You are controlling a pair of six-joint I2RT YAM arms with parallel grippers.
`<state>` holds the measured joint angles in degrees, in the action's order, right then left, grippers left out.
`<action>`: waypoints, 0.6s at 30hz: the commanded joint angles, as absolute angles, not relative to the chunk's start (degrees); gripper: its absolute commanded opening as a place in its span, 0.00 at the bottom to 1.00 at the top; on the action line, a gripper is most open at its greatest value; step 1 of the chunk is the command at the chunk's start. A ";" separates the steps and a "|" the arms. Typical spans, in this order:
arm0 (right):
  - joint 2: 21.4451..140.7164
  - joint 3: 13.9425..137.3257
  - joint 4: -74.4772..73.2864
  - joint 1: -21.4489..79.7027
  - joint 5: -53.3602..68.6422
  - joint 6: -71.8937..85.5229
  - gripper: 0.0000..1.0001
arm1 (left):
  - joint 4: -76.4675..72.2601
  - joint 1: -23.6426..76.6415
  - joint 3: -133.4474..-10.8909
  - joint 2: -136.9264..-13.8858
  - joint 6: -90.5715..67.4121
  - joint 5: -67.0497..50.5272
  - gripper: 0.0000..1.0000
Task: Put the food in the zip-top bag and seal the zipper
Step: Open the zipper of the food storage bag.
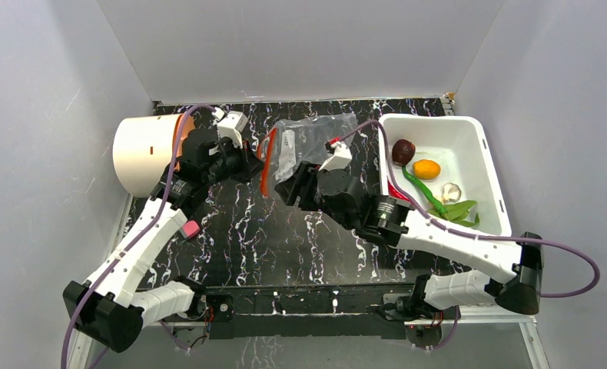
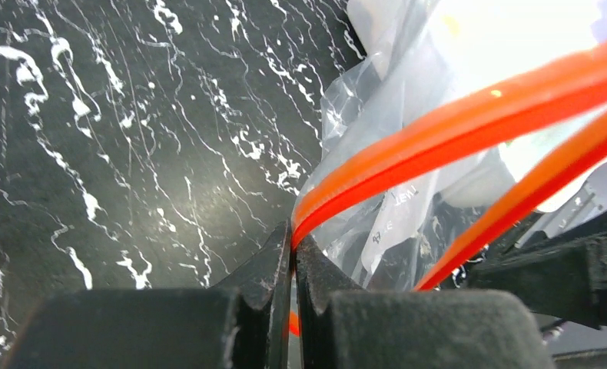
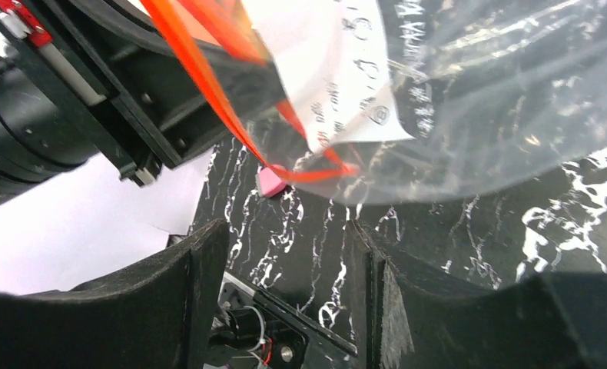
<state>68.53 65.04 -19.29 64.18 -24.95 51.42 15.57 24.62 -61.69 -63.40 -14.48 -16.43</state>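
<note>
The clear zip-top bag point(image 1: 316, 134) hangs at the middle back of the table, its orange-red zipper point(image 1: 267, 161) on the left side. My left gripper point(image 1: 251, 164) is shut on the zipper strip point(image 2: 454, 127); the strip runs out from between the closed fingertips point(image 2: 279, 250). My right gripper point(image 1: 288, 189) stands open just below the bag's near corner point(image 3: 500, 84), with only tabletop between its fingers point(image 3: 208, 261). The food lies in the white bin: a maroon round piece point(image 1: 403, 151), an orange fruit point(image 1: 426, 168), a garlic-like piece point(image 1: 451, 191), a green pepper point(image 1: 431, 196) and a red chilli point(image 1: 397, 192) half hidden behind my right arm.
The white bin point(image 1: 489, 165) sits at the back right. A cream cylinder with an orange rim point(image 1: 143, 150) lies on its side at the back left, right behind my left gripper. Grey walls enclose the black marbled tabletop point(image 1: 285, 238).
</note>
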 commanded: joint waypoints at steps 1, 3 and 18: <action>71.16 69.93 -9.24 64.57 -23.15 52.96 0.56 | 21.36 24.86 -61.44 -61.61 -20.73 -18.27 0.00; 72.62 71.00 -8.25 64.51 -23.66 54.28 0.55 | 22.48 24.87 -61.41 -61.55 -21.91 -19.82 0.00; 80.34 76.15 -16.86 64.51 -34.46 54.80 0.51 | 25.55 24.87 -59.95 -58.17 -23.13 -24.21 0.00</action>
